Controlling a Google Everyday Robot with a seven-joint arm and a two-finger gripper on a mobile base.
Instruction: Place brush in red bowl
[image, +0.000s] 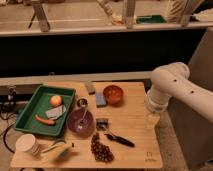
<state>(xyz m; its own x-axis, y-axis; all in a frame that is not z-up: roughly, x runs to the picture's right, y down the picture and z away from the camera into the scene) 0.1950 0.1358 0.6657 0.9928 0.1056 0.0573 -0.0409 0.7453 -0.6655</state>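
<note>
The brush (116, 138) lies flat on the wooden table (135, 105), front of centre, with its black handle pointing right and its greyish head (102, 124) to the left. The red bowl (113, 93) stands upright and empty further back, behind the brush. My gripper (151, 120) hangs from the white arm (172, 87) over the table's right edge. It is to the right of the brush, apart from it, and holds nothing that I can see.
A dark purple bowl (80, 120) with a metal spoon sits left of the brush. A grape bunch (101, 148) lies at the front. A green tray (31, 112) with food stands at the left. A paper cup (27, 145) is at the front left, a blue sponge (101, 99) beside the red bowl.
</note>
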